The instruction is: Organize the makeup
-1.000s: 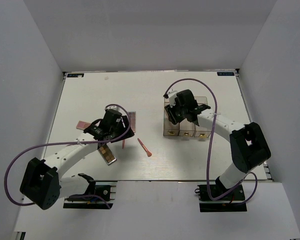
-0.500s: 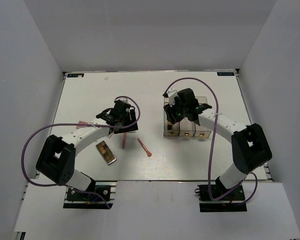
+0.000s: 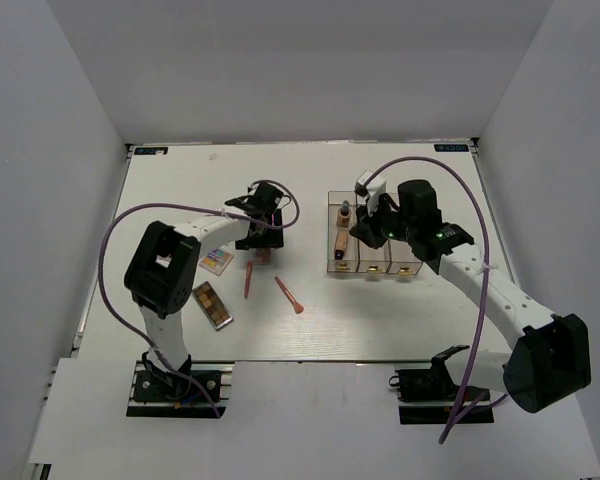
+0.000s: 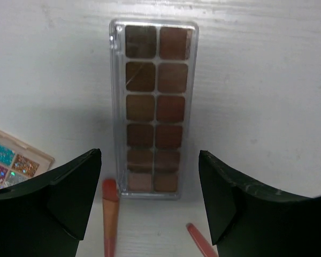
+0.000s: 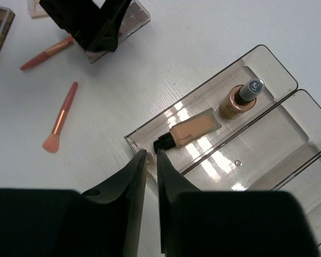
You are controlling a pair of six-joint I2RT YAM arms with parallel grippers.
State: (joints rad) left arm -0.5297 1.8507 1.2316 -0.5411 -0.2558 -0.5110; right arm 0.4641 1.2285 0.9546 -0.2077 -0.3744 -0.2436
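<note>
The palette (image 4: 152, 107) lies flat, its near end between the fingers of the left claw (image 4: 150, 155), which has swung over it with jaws wide and empty. A stick (image 4: 109, 214) lies just under its left finger. The right claw (image 5: 151, 154), all but closed on nothing, has backed off. A tube (image 5: 195, 128) and a bottle (image 5: 238, 101) lie in the box (image 5: 267, 56) beyond its tips. I judge the bottles sorted and the palette next.

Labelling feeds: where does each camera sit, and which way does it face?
Top external: above, behind the bases, facing down at the table; left arm and right arm show.
Left wrist: facing down past the left gripper at the brown palette.
Right wrist: facing down past the right gripper at the clear box.
Top external and right wrist share the pink brush.
</note>
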